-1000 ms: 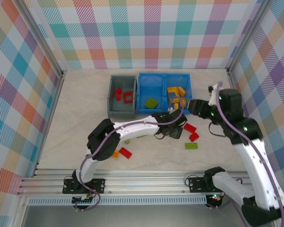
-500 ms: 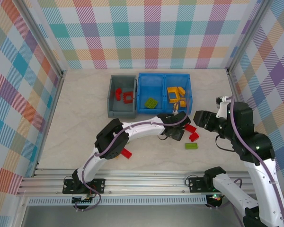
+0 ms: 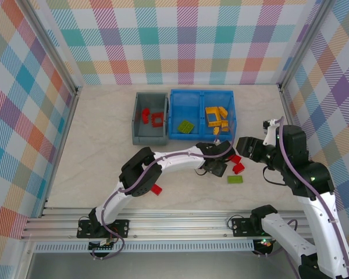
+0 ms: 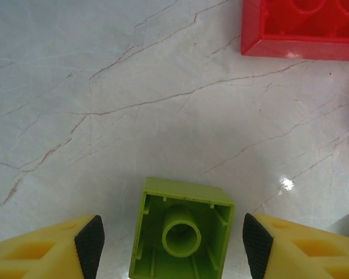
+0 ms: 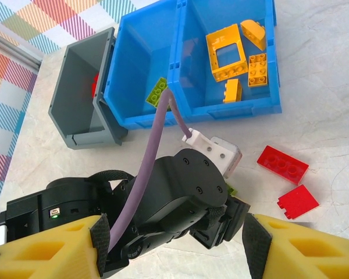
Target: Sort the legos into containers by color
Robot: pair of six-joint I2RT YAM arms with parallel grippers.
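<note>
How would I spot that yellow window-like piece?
Find the wide blue bin at the far side of the table; look in its right compartment. Among the yellow-orange bricks there, it is the open frame, the only one hollow through the middle.

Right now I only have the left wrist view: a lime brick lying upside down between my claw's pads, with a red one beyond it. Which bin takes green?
Observer: The left compartment of the blue bin. From above, a lime plate already lies in it.
Operator: Is the right arm anywhere near my path?
Observer: Yes. The right claw hangs open close to your left claw, on its right, by the blue bin's near right-hand corner.
</note>
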